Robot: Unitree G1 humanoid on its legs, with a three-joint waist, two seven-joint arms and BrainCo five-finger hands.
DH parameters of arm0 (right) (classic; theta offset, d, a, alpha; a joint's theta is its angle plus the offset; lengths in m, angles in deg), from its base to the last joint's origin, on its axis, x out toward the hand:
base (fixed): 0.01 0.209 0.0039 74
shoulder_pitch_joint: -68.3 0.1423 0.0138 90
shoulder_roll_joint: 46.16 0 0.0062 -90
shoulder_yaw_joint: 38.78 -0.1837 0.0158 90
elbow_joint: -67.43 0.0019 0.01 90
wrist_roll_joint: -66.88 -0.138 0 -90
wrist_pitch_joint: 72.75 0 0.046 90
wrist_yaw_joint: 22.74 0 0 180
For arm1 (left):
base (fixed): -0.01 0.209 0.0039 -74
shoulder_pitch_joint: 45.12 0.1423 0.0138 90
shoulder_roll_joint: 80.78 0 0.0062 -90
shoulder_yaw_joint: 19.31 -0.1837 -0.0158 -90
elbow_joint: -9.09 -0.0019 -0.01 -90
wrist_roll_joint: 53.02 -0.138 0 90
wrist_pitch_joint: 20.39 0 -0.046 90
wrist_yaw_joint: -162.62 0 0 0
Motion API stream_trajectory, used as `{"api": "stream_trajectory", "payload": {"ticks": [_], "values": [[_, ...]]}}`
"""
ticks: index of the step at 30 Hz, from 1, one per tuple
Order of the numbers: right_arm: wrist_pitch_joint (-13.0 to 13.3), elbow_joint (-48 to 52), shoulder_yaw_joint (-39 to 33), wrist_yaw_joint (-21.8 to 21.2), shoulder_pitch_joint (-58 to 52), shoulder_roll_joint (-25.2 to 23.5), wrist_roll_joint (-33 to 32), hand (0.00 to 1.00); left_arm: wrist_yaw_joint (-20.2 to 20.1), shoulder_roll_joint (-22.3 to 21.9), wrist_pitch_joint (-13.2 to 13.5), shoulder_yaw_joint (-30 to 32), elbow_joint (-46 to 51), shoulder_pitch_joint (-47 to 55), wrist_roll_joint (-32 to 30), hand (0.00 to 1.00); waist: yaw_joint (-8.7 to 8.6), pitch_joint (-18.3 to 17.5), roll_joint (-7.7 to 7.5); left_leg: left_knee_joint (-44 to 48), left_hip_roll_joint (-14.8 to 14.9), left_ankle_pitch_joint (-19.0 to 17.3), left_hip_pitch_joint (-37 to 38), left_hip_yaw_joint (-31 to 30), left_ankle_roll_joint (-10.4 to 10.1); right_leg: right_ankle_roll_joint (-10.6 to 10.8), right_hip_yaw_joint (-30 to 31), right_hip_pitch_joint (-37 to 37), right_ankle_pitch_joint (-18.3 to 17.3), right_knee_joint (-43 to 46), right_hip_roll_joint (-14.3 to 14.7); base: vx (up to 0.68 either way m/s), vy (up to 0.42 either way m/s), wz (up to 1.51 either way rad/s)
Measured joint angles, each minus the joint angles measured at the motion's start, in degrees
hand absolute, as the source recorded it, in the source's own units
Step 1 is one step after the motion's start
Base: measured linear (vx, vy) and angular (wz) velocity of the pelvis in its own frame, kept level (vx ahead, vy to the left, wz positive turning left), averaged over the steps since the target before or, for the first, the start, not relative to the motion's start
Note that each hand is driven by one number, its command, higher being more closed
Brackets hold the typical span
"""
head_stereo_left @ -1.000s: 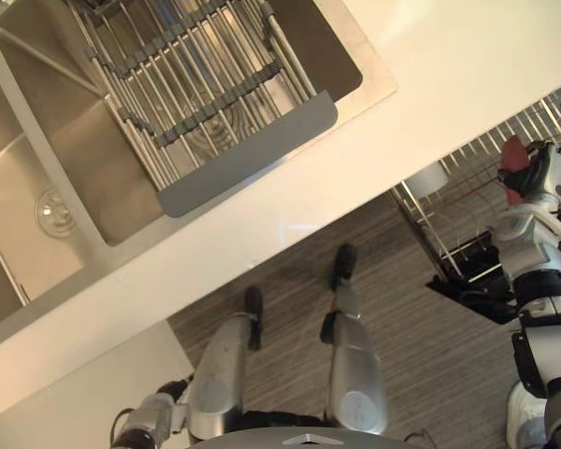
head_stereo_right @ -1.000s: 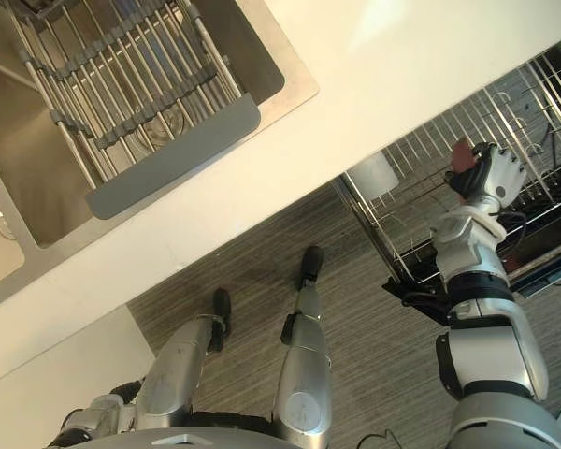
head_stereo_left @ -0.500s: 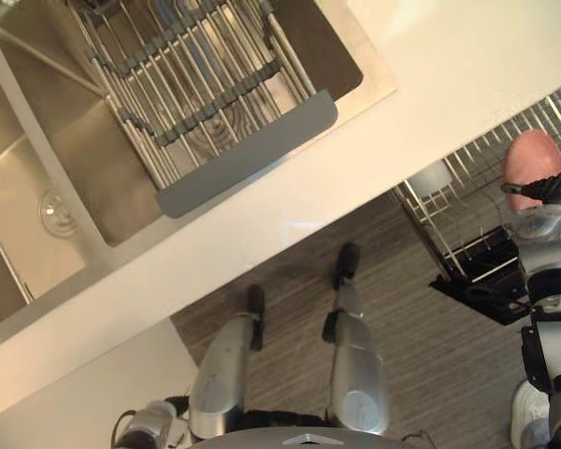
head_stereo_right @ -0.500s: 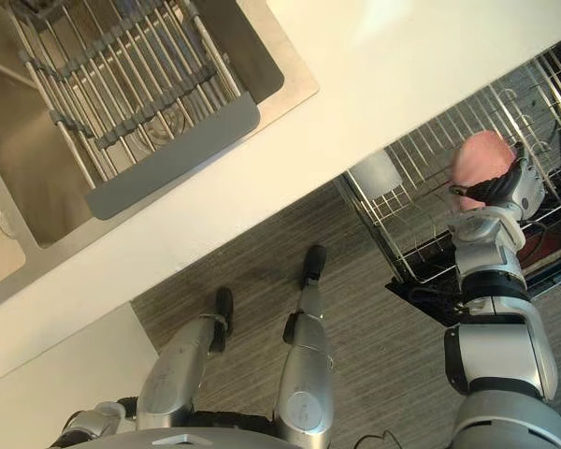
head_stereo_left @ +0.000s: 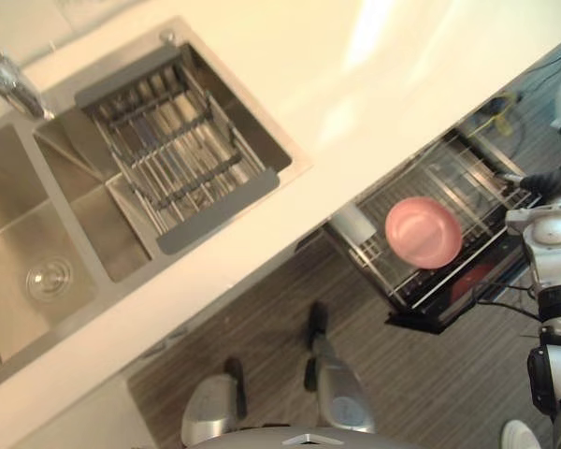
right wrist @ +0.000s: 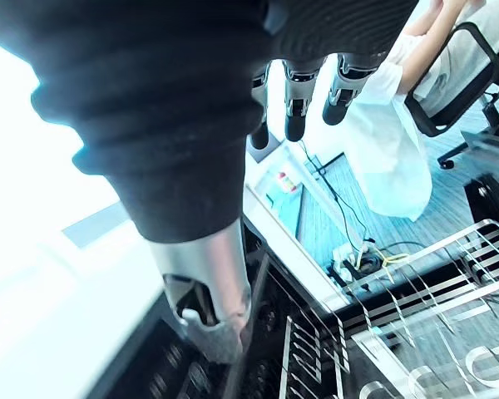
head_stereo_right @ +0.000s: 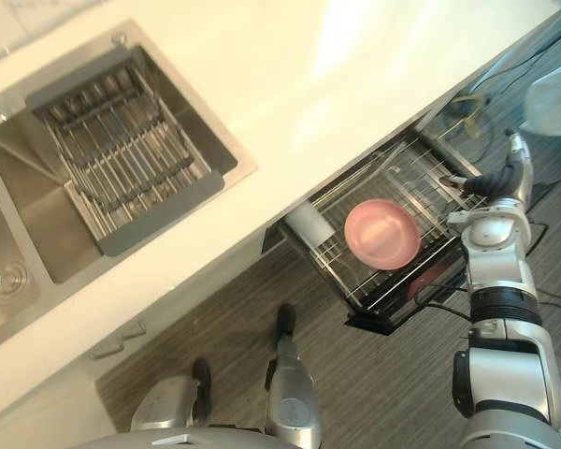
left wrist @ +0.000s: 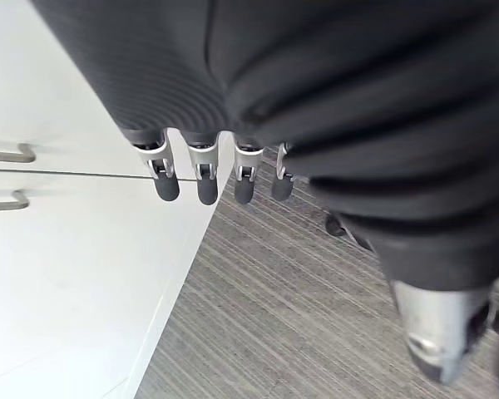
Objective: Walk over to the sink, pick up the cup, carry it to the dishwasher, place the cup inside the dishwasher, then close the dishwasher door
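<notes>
Pale countertop, steel sink, striped floor

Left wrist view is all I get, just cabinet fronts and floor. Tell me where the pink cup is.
Observer: The pink cup lies in the dishwasher rack, which is pulled out from under the counter.
Operator: Report the right robot hand.
Observer: The right robot hand hangs by the rack's edge, to the robot's right of the cup, apart from it. Its fingers are straight and hold nothing.
Operator: Check the rack for anything else.
Observer: A white cup stands in the rack's corner nearest the counter, beside the pink one and not touching it.
</notes>
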Motion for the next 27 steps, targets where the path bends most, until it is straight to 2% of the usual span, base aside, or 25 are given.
{"api": "stream_trajectory", "payload": {"ticks": [4, 5, 6, 9, 13, 15, 16, 19, 23, 27], "values": [[-1.6, 1.5, -5.9, -1.3, -2.1, 1.2, -5.2, 0.0, -0.7, 0.0, 0.0, 0.6, 0.0, 0.7, -2.1, 0.0, -0.28, -2.1, -1.85, -1.0, -0.2, 0.0, 2.4, 1.4, 0.1, 0.2, 1.2, 1.5, -0.2, 0.0, 0.0, -0.01, 0.017, -0.14], [-3.7, 1.0, -8.8, -3.6, -4.1, 1.2, -11.4, 0.0, -1.0, 0.1, -0.1, 1.1, 0.1, 1.5, -2.1, 0.0, -0.55, -3.5, -2.75, -1.1, -0.3, -0.1, 2.5, 1.6, 0.1, 0.3, 1.3, 1.5, -0.6, 0.0, -0.1, -0.02, -0.001, -0.08], [-4.9, 0.2, -10.6, -4.9, -5.4, 1.2, -15.0, 0.0, -1.2, 0.2, -0.1, 1.3, 0.1, 2.1, -2.1, 0.0, -0.71, -4.2, -3.16, -1.2, -0.2, -0.2, 2.6, 1.8, 0.1, 0.4, 1.4, 1.5, -0.7, 0.0, 0.0, -0.01, -0.01, -0.08], [-7.4, -4.6, -18.1, -9.4, -9.8, 1.2, -25.0, 0.0, -3.0, -0.1, -1.3, 2.4, 0.0, 4.4, -2.2, 0.0, -1.23, -6.4, -3.49, -1.9, 0.0, -0.3, 3.4, 2.7, 0.0, 0.3, 2.0, 1.6, -0.9, 0.0, 0.3, 0.02, -0.017, -0.12], [-8.6, -5.5, -23.4, -15.2, -17.4, 0.0, -31.6, 0.0, -3.3, -0.1, -2.5, 3.0, -0.5, 6.8, -1.9, 0.0, -1.74, -7.9, -3.39, -1.9, 0.2, -0.8, 4.3, 3.5, -0.3, 0.1, 2.8, 1.9, -1.5, 0.0, 0.7, 0.01, -0.013, -0.15], [-9.2, -5.4, -25.8, -17.6, -19.8, -3.1, -36.1, 0.0, -2.7, -0.1, -3.0, 3.1, -1.3, 7.2, -1.5, 0.0, -1.81, -8.6, -3.54, -1.9, 0.4, -1.0, 5.1, 4.1, -0.3, 0.0, 3.1, 2.5, -1.8, 0.0, 0.8, 0.0, -0.008, -0.09], [-9.2, -5.4, -26.4, -18.6, -21.1, -6.2, -38.2, 0.0, -1.9, -0.1, -3.0, 3.2, -1.7, 7.5, -1.3, 0.0, -1.83, -9.6, -3.71, -1.9, 0.4, -1.0, 5.1, 4.2, -0.3, 0.0, 3.2, 2.5, -1.8, 0.0, 0.8, -0.01, -0.015, -0.04], [-9.2, -3.0, -26.4, -20.3, -24.0, -14.6, -39.2, 0.0, -1.8, -0.1, -3.0, 4.3, -2.4, 7.5, -0.9, 0.0, -1.17, -10.7, -3.85, -1.8, 0.5, -1.0, 5.1, 4.4, -0.3, 0.1, 3.1, 2.5, -1.9, -0.2, 0.8, -0.01, -0.01, 0.01], [-9.5, 2.1, -25.9, -21.0, -25.4, -24.7, -41.6, 0.0, -0.6, -0.2, -3.0, 5.4, -2.4, 8.2, -0.4, 0.0, 0.58, -11.5, -2.5, -1.8, 0.8, -1.1, 5.0, 4.4, -0.3, 0.0, 2.4, 2.7, -2.2, -0.3, 0.7, 0.0, -0.016, 0.07], [-9.7, 3.6, -23.5, -20.1, -26.6, -31.2, -42.5, 0.0, 1.0, -1.0, -2.3, 7.0, -2.3, 8.3, 1.9, 0.0, 2.09, -12.3, -0.73, -2.0, 1.5, -1.0, 4.9, 3.0, -0.5, 0.3, 0.0, 3.8, -2.8, -0.2, 0.5, 0.05, -0.01, 0.23]]}}
